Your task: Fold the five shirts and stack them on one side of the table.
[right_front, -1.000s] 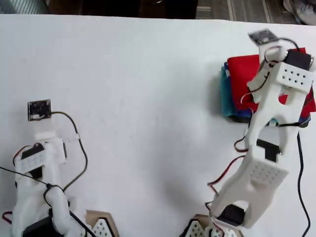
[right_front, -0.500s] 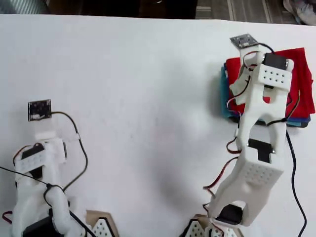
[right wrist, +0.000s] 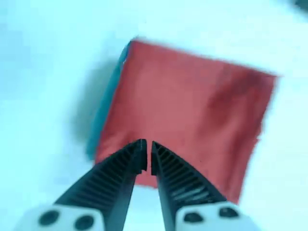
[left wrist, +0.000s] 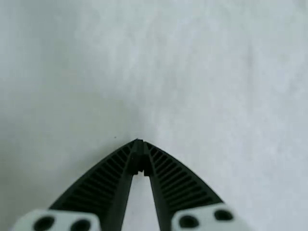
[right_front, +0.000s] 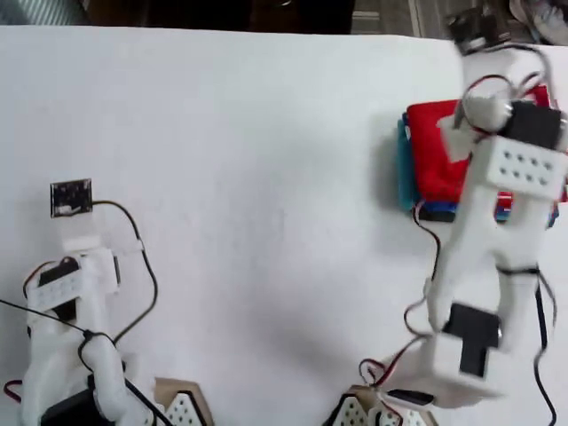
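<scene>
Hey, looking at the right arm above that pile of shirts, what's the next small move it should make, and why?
Probably lift the right claw up and back off the stack. The claw is shut with nothing in it, and the red shirt already lies folded flat on top, so nothing there seems to need gripping.

Left of the stack of folded shirts point(right_front: 430, 164) a broad stretch of bare white table point(right_front: 266, 133) is offered for passing, while the stack's near and right sides are overhung by the right arm point(right_front: 501, 231).
</scene>
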### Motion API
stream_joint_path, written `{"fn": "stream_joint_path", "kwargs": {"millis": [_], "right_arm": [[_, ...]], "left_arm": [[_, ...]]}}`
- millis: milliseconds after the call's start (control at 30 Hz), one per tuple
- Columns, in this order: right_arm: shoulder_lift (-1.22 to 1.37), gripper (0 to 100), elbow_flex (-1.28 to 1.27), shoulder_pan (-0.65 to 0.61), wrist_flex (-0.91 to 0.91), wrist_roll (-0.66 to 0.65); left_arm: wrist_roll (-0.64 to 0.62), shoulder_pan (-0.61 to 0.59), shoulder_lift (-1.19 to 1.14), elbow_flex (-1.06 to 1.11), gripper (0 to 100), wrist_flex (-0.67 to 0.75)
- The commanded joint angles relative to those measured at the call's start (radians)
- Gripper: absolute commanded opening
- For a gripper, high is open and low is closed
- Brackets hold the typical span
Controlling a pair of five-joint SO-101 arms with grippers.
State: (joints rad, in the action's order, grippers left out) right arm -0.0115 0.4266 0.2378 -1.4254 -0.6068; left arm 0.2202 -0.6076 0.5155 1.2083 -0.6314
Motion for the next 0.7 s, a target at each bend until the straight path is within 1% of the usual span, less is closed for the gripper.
{"fn": "stream_joint_path", "kwargs": {"millis": [0,200,367,433,500,667], "right_arm": [[-0.062,2.1,-0.034,0.070,0.254,0.008],[0.166,2.1,-0.215,0.157,0.839,0.006],[0.410,2.1,-0.219,0.197,1.239,0.003],[0.498,2.1,-0.219,0.199,1.336,0.000],[0.573,2.1,-0.219,0.199,1.385,-0.002],[0.702,2.1,-0.218,0.197,1.397,-0.002]], "left_arm": [[-0.006,0.009,0.025,-0.002,3,0.015],[-0.006,0.009,0.025,-0.002,3,0.015],[-0.006,0.009,0.025,-0.002,3,0.015],[-0.006,0.009,0.025,-0.002,3,0.015],[-0.006,0.009,0.025,-0.002,3,0.015],[-0.006,0.009,0.025,-0.002,3,0.015]]}}
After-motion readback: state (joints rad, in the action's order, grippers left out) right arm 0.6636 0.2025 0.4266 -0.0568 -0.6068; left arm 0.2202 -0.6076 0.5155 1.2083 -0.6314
